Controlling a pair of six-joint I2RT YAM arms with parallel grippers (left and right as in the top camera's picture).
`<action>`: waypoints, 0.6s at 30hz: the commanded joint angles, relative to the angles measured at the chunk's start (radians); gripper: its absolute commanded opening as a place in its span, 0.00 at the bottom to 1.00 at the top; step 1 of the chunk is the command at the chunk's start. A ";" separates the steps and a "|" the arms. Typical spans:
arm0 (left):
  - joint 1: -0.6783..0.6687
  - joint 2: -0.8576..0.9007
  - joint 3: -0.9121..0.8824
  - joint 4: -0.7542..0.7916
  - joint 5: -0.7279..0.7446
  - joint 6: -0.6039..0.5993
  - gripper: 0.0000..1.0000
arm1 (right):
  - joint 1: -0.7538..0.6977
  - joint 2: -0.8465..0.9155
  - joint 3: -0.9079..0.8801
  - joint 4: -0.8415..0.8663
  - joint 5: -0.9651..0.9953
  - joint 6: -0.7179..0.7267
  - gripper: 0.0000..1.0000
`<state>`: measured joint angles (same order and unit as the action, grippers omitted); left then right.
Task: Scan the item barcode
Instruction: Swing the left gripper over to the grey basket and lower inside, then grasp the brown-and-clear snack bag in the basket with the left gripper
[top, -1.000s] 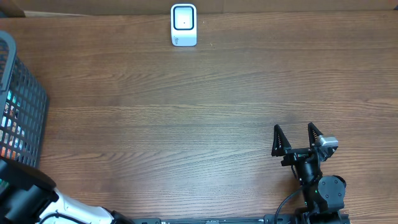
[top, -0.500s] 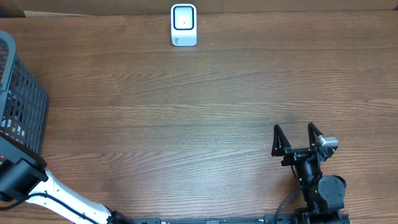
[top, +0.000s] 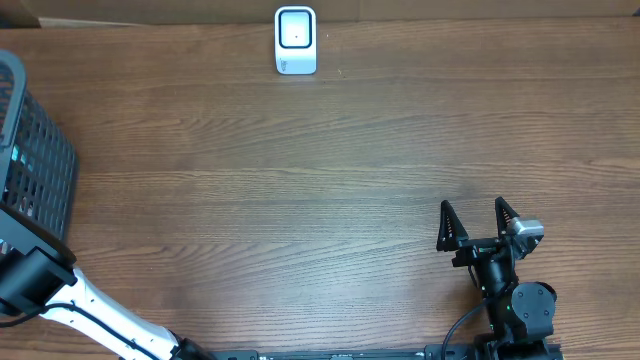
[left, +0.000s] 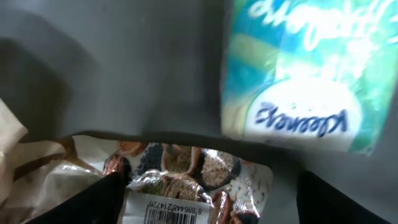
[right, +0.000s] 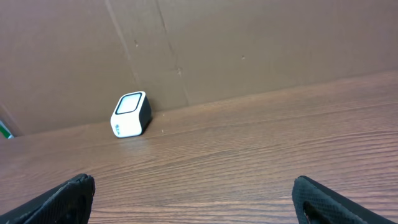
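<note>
The left arm (top: 45, 285) reaches to the black basket (top: 40, 180) at the left edge of the table (top: 300, 200). From above, its hand is cut off by the edge of the view, so you cannot see it there.

The left wrist view looks down into the basket. Only the dark tips of the left gripper (left: 214, 202) show, one in each bottom corner. They stand far apart and nothing is squeezed between them. Under them lies a shiny food packet (left: 193, 171) with pictures of beans and grains on it. Its barcode (left: 166, 214) sits at the bottom edge and is partly cut off. I cannot tell if the tips touch the packet. A green and blue packet (left: 292, 68) fills the top right. It is blurry and its words are upside down and hard to read. A bit of tan paper (left: 12, 158) peeks in at the left.

The right gripper (top: 478, 225) rests near the front of the table, wide open and holding nothing. The white scanner (top: 295, 40) stands at the far edge, well apart from both arms, just in front of a cardboard wall (right: 249, 43).
</note>
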<state>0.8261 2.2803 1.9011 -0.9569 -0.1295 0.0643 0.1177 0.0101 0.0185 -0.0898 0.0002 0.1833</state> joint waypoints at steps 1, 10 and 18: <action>0.003 -0.003 0.076 -0.049 -0.039 -0.072 0.76 | -0.006 -0.007 -0.010 0.006 -0.002 -0.002 1.00; 0.019 -0.014 0.335 -0.354 -0.038 -0.348 0.73 | -0.006 -0.007 -0.010 0.006 -0.002 -0.001 1.00; 0.073 -0.013 0.266 -0.489 -0.059 -0.398 0.72 | -0.006 -0.007 -0.010 0.006 -0.002 -0.001 1.00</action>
<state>0.8738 2.2780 2.2124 -1.4376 -0.1585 -0.2718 0.1173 0.0101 0.0185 -0.0898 0.0002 0.1825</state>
